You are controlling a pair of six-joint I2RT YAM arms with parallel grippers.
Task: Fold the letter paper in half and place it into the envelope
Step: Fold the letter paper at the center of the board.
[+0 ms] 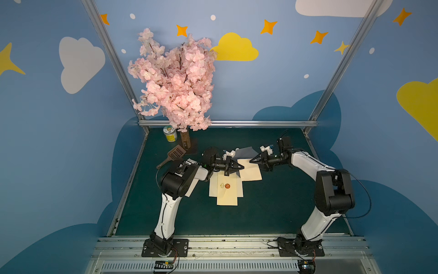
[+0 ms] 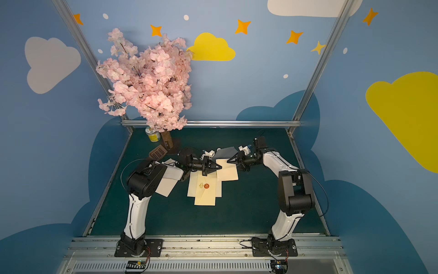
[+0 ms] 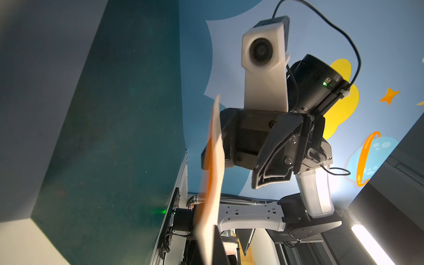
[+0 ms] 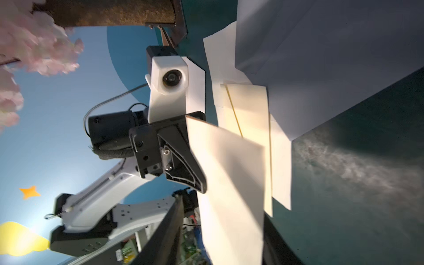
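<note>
A: Nearest, the base rail (image 1: 225, 244) is seen. Beyond it the letter paper (image 1: 252, 175) lies just right of the envelope (image 1: 227, 194), its left edge clamped by the left gripper (image 1: 241, 167).
B: Folding is judged in hand. The right gripper (image 1: 251, 161) is not yet gripping. It must next close on the paper.

i'm running a robotics lab cell dressed up like a show booth. a left arm (image 1: 166, 213) and a right arm (image 1: 315, 225) are bolted to an aluminium rail (image 1: 232, 244) at the front of a dark green counter (image 1: 272, 208). aluminium posts (image 1: 115, 59) frame it. the walls (image 1: 272, 83) are painted sky blue with clouds and stars, and an artificial cherry blossom tree (image 1: 175, 80) stands at the back.
</note>
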